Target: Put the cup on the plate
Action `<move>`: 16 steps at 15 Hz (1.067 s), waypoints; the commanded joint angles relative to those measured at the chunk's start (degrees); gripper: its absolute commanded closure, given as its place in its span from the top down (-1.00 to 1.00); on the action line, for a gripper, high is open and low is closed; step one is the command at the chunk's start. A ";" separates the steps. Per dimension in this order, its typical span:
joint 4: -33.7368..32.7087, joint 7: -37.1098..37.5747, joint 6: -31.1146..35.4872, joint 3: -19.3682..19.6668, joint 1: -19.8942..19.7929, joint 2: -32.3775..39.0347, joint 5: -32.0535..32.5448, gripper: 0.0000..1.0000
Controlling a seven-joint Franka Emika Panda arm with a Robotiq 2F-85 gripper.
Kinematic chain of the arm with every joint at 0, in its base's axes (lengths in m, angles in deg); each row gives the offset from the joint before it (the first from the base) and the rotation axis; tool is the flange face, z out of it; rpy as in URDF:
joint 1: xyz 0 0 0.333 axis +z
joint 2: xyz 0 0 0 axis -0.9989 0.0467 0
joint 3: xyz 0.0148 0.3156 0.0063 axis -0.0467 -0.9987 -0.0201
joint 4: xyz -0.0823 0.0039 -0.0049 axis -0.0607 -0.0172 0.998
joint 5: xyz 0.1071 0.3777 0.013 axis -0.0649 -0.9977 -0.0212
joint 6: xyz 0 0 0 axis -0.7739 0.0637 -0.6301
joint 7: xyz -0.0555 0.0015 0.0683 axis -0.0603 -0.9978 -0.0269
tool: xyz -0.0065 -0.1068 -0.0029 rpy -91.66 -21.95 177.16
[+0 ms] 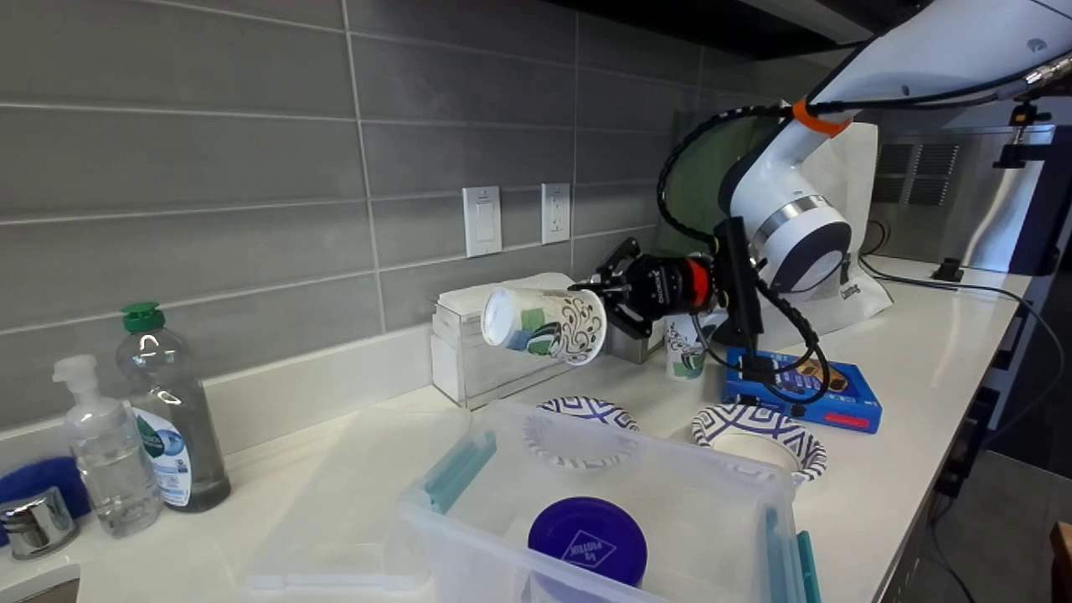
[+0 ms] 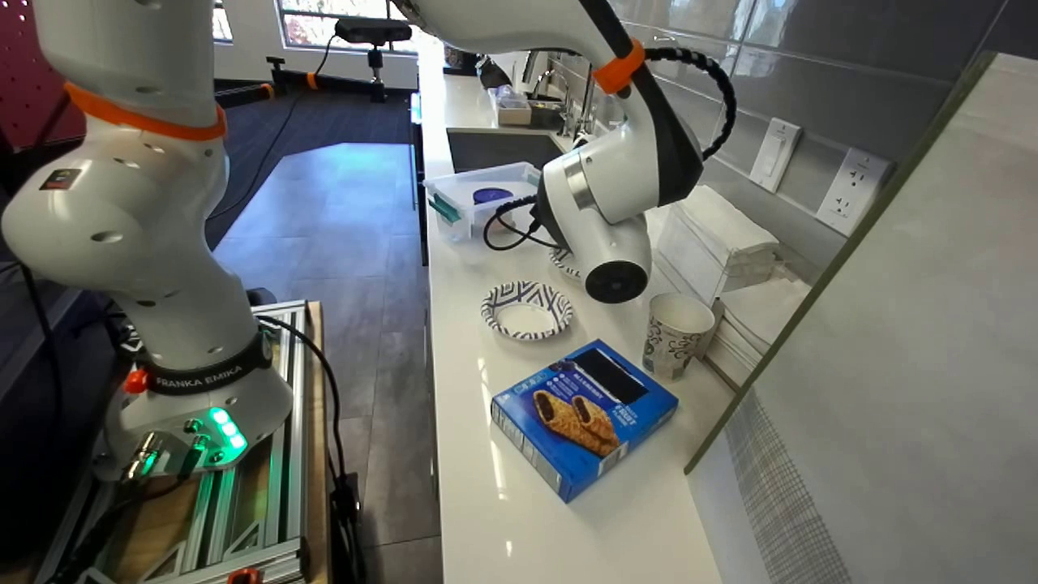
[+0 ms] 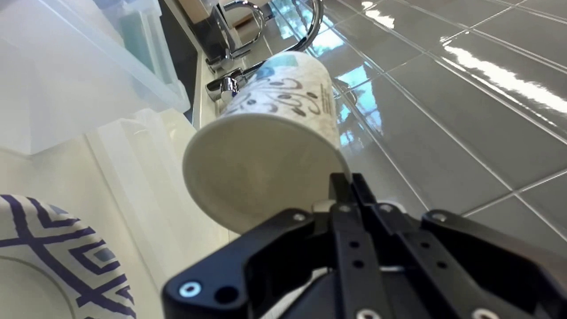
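Observation:
A paper cup [image 1: 544,325] with green-blue print is held in the air on its side, base pointing away from my gripper [image 1: 584,289]. In the wrist view my gripper [image 3: 347,188] is shut on the cup's rim [image 3: 283,95], one finger inside and one outside. Two round white plates with dark-blue rim patterns lie on the counter: a plate [image 1: 590,409] partly behind a clear bin, and a plate [image 1: 758,421] nearer the counter edge [image 2: 525,320]. I cannot tell which is the task's plate. A patterned plate [image 3: 66,254] shows at left in the wrist view. The arm hides the held cup in an exterior view.
A second similar cup [image 1: 685,352] stands upright [image 2: 675,337] near a blue box [image 2: 580,422]. A clear bin [image 1: 486,519] holds a purple-lidded tub [image 1: 588,540]. A napkin holder [image 1: 502,343] stands by the wall. Soap bottles [image 1: 172,419] stand beyond a translucent lid [image 1: 360,494].

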 commanded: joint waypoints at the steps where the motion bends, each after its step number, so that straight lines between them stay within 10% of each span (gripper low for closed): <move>1: 3.13 -5.36 3.84 -0.45 2.08 -0.04 -5.65 -0.98; 16: 2.07 -12.87 2.59 0.05 2.45 8.20 -10.12 -0.98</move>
